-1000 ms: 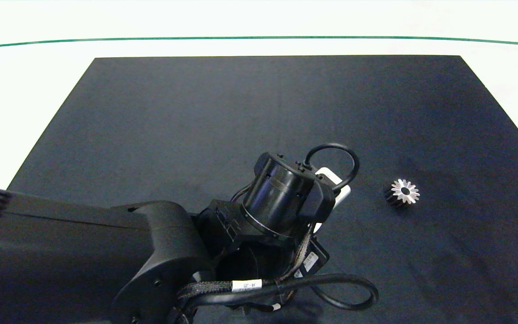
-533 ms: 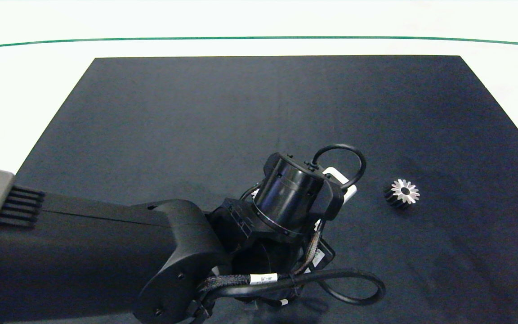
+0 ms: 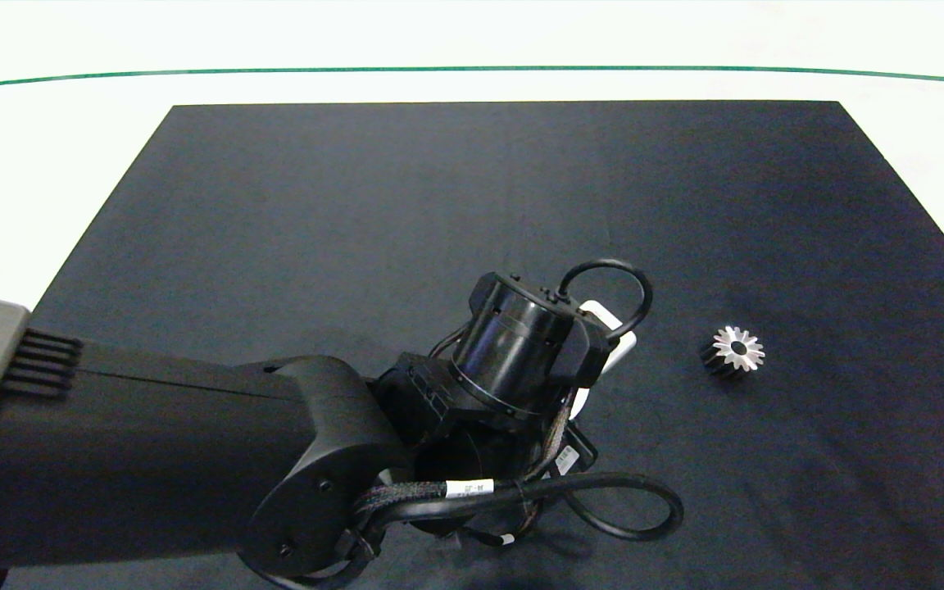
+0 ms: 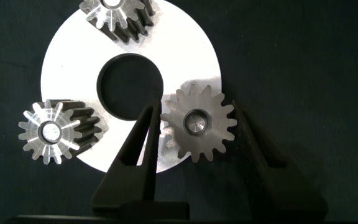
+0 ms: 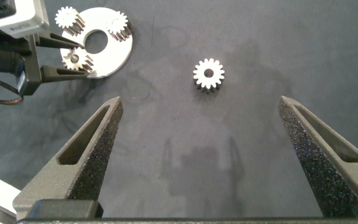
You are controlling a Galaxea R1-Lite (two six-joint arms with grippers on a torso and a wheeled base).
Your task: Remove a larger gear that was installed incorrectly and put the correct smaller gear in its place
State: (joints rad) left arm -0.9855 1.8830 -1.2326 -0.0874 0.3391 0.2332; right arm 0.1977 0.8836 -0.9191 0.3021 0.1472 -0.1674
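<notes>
The left claw (image 4: 194, 134) is clenched on the smaller gear (image 4: 197, 123), held just above the white disc's (image 4: 185, 46) 4 o'clock edge. The larger gear (image 3: 733, 351) lies on the dark surface (image 3: 472, 205) at the arm's 3 o'clock. The right claw (image 5: 207, 134) hangs released, wide apart.

3 small gears (image 4: 199, 123), 1 white disc (image 4: 185, 37), 1 larger gear (image 3: 735, 350), 2 grippers (image 4: 194, 134) (image 5: 210, 155).

A black mat (image 3: 439, 205) covers a white table (image 3: 46, 164).
</notes>
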